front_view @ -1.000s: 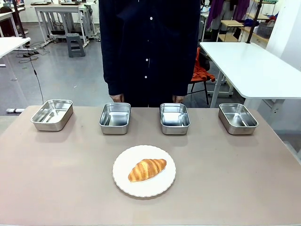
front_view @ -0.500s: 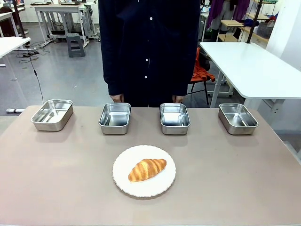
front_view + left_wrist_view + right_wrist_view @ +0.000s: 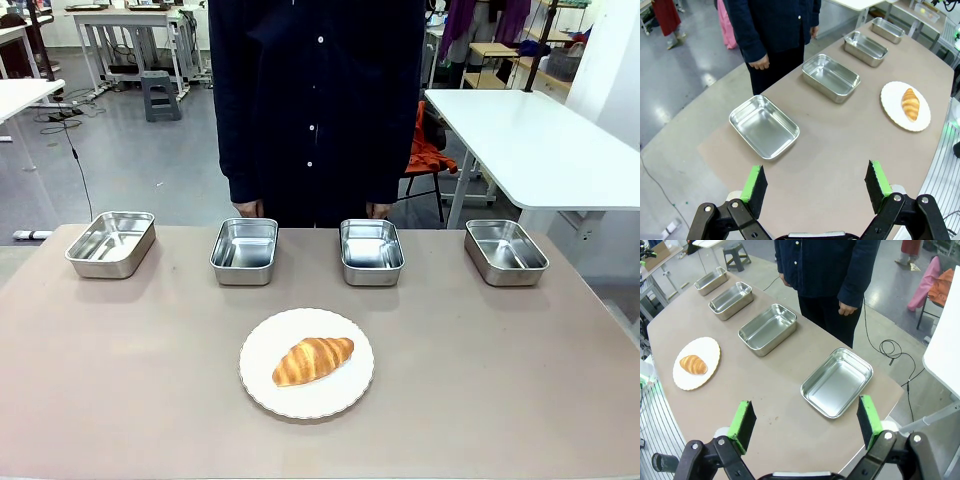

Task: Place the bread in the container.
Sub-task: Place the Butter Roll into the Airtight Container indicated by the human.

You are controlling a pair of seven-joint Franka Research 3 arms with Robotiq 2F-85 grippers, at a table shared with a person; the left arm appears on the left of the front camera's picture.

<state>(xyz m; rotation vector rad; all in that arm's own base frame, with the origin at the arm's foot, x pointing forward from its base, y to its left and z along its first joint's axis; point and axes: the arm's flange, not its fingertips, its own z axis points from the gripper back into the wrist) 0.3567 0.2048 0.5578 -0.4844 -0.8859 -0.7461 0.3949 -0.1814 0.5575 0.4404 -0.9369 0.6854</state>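
Observation:
The bread [image 3: 313, 359], a golden-brown croissant, lies on a round white plate [image 3: 262, 385] in the middle of the table; it also shows in the left wrist view [image 3: 910, 103] and the right wrist view [image 3: 693, 364]. Four shiny steel containers stand in a row at the far edge: [image 3: 111, 242], [image 3: 245, 250], [image 3: 371, 250], [image 3: 505, 251]. My left gripper [image 3: 815, 184] hangs open high above the table's left end, short of the nearest container [image 3: 764, 126]. My right gripper [image 3: 805, 422] is open above the right end, near a container [image 3: 837, 382]. Both are empty.
A person in a dark buttoned coat [image 3: 315, 100] stands at the far side behind the two middle containers, hands [image 3: 248, 208] hanging at the table edge. A white table [image 3: 530, 140] stands behind on the right.

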